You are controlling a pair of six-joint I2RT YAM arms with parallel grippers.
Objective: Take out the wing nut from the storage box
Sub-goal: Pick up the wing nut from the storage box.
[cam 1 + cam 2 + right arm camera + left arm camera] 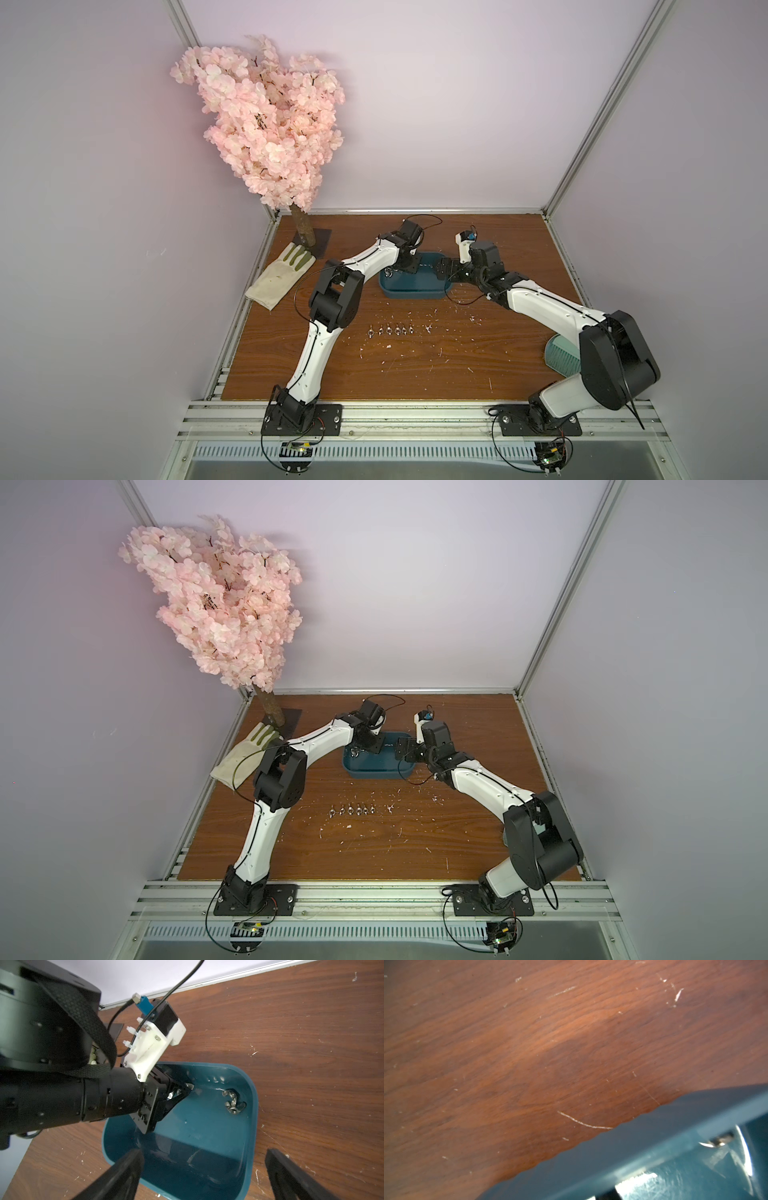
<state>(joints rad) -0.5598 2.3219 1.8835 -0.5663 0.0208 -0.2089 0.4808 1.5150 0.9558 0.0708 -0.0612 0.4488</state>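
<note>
The storage box (415,291) (376,771) is a dark teal tub in the middle of the wooden table. My left gripper (409,269) (190,1088) reaches down into it, its fingers closing near a shiny wing nut (190,1085) at their tips. Two or three more wing nuts (233,1102) (388,272) lie together on the box floor near the left end. The left wrist view shows the box rim (633,1142), part of the box's inside and bare table. My right gripper (205,1174) (442,270) is open, with one finger on each side of the box's right end and nothing between them.
Several wing nuts (390,330) (353,810) lie in a row on the table in front of the box. A white work glove (276,278) and a pink blossom tree (266,124) are at the back left. A pale mint ribbed item (561,353) lies by the right arm.
</note>
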